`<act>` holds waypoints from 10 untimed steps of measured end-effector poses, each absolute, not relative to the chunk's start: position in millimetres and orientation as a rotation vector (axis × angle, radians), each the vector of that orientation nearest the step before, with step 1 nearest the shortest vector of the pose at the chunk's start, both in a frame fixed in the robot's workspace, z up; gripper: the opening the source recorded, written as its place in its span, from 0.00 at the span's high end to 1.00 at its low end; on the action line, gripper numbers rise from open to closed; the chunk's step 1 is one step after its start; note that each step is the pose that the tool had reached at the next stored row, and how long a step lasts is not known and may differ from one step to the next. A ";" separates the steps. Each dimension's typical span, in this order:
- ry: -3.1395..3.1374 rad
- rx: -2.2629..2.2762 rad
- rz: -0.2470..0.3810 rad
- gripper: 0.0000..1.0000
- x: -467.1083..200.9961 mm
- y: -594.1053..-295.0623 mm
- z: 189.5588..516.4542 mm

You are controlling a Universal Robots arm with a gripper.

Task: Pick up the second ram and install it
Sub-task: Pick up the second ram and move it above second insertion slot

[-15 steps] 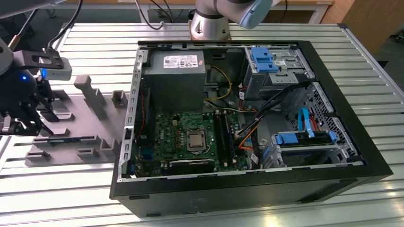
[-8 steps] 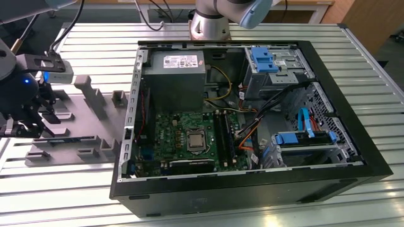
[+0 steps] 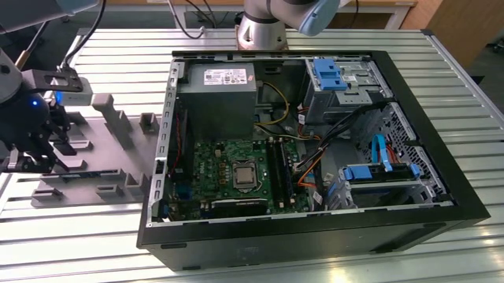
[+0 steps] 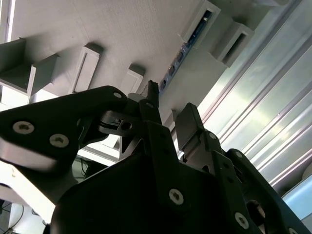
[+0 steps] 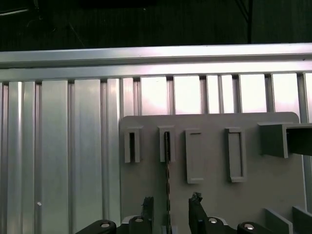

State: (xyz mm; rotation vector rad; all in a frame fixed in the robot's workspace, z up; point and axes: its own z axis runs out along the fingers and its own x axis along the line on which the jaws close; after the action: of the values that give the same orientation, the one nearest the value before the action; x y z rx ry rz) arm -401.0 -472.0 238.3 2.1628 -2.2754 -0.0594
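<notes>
Black end effector (image 5: 170, 207), grey tray (image 5: 273, 195), green motherboard (image 3: 209, 168).

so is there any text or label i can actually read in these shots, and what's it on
Nothing here can be read.
White label on the power supply: print too small to read.
Green motherboard: markings too small to read.
Ram stick in the grey fixture plate: no readable print.
Grey fixture plate: no lettering seen.

Place: workshop | slatted aluminium bench (image 3: 79, 247) | opened PC tower (image 3: 315, 242) (fixture plate (image 3: 87, 159) beside)
</notes>
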 end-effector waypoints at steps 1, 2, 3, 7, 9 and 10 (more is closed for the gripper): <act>-2.275 2.163 -0.059 0.58 -400.9 -472.3 236.8; -2.275 2.163 -0.059 0.58 -400.9 -472.7 235.0; -2.275 2.163 -0.059 0.58 -400.9 -473.1 233.2; -2.275 2.163 -0.059 0.58 -401.1 -474.7 225.9; -2.275 2.163 -0.059 0.58 -401.8 -474.9 222.4; -2.275 2.163 -0.059 0.58 -402.8 -474.9 220.6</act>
State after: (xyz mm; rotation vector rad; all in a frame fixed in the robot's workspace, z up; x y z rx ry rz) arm -402.8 -474.9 220.6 2.1626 -2.2752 -0.0595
